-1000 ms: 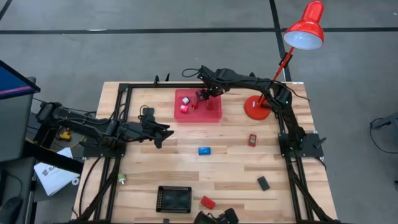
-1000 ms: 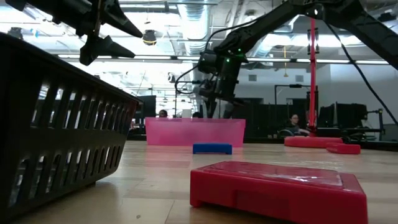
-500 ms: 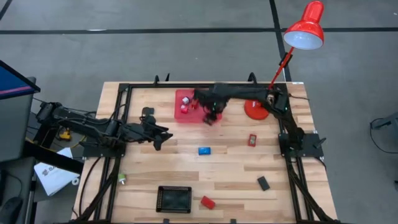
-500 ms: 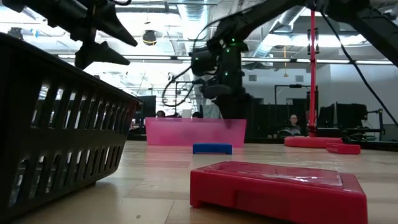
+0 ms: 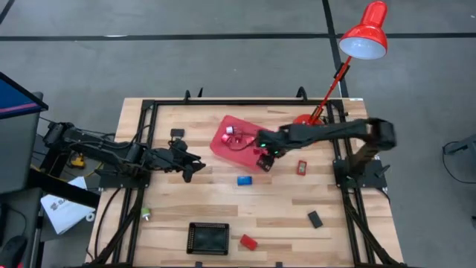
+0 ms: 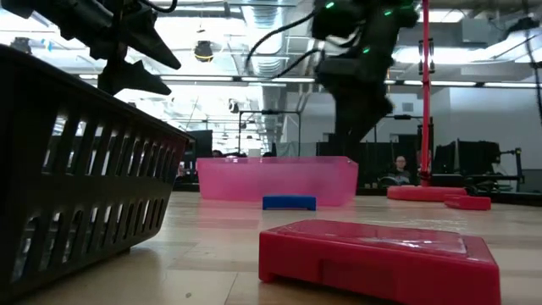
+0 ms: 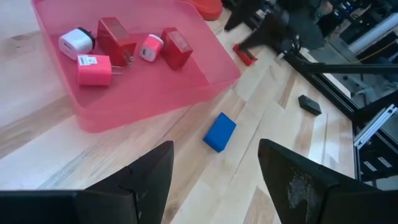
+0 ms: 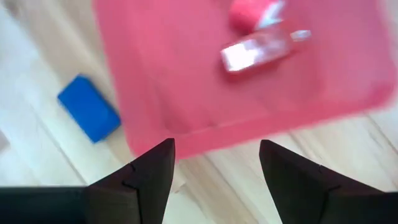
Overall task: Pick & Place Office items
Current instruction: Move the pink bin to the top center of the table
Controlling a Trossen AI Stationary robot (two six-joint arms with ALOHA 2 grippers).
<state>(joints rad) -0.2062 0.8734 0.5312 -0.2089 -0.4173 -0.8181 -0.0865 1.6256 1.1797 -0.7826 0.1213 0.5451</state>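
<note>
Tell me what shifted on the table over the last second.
The right gripper swung from over the red tray to its near edge, fingers open and empty. The tray itself got skewed and slid toward the blue block. The left gripper, the blue block, the black basket and the lamp stayed put.

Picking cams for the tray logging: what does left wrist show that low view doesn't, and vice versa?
Left wrist only: the pieces inside the pink tray, namely a white piece, a pink piece, a pink-and-white piece and two red blocks, plus a black rectangle on the table.

Low view only: the black basket up close, a red block in the foreground, the left gripper seen from outside, and the lamp pole.

Both: the tray and the blue block beside it.
</note>
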